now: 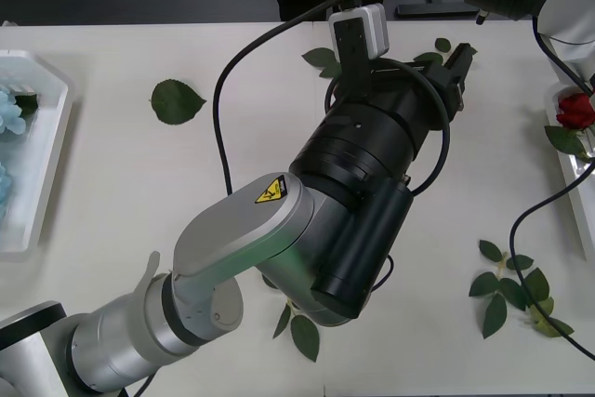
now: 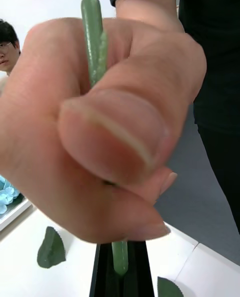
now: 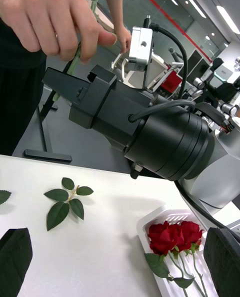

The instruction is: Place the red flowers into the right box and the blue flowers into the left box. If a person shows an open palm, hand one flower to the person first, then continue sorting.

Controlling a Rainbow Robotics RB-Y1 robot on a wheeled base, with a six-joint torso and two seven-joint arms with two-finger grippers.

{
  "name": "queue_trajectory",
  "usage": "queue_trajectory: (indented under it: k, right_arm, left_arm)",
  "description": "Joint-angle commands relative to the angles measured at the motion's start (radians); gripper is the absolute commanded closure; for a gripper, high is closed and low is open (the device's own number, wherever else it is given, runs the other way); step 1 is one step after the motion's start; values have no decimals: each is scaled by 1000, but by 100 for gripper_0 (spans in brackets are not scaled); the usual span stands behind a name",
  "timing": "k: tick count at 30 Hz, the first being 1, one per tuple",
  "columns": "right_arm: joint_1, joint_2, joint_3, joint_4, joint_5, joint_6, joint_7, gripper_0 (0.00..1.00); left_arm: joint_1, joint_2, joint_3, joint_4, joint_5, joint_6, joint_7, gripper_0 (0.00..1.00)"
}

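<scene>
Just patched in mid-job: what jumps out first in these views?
A person's bare hand pinches a thin green flower stem that the right gripper, raised beyond the table's far edge, holds between black fingers. Deep-red roses lie in the shallow white right box; the left gripper hangs open near it.

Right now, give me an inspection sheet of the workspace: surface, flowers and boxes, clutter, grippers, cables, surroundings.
Surface: white table, flat.
Job's things: red flowers in the right box; blue flowers in the left box; a person's hand grips a green stem, bloom unseen.
Clutter: loose leaves scattered about.
Grippers: left gripper open, above the table; right gripper shut on the green stem.
Cables: black cable loops beside the left arm.
Surroundings: office floor and equipment behind.
</scene>
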State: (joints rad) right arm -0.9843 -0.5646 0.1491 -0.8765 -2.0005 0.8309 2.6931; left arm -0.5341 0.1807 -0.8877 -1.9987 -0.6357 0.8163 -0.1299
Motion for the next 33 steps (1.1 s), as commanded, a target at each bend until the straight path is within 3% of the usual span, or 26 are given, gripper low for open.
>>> queue_trajectory:
  k: [1, 8, 9, 10, 11, 13, 15, 22, 33]
  right_arm:
    - [-47, 12, -5, -7, -17, 0, 12, 100]
    - [-47, 12, -5, -7, -17, 8, 12, 100]
    - [-48, 12, -5, -6, -17, 11, 12, 90]
    - [-48, 12, -5, -7, -15, 14, 12, 67]
    - [-48, 12, -5, -6, -15, 17, 12, 52]
    - [-48, 12, -5, -7, -17, 28, 12, 28]
    - [-48, 9, -5, -7, -21, 45, 12, 18]
    - [-48, -3, -8, -6, -26, 93, 12, 5]
    - [-37, -49, -8, -1, -24, 165, 12, 4]
  left_arm:
    - [14, -4, -17, -37, -13, -14, 42, 0]
    - [14, -4, -17, -37, -13, -14, 42, 0]
    - [14, -4, -17, -37, -13, -14, 42, 0]
    - [14, -4, -17, -37, -13, -14, 42, 0]
    - [14, -4, -17, -37, -13, -14, 42, 0]
    - [14, -4, -17, -37, -13, -14, 42, 0]
    - [14, -4, -17, -37, -13, -14, 42, 0]
    - [14, -4, -17, -37, -13, -14, 42, 0]
    - [14, -4, -17, -37, -13, -14, 42, 0]
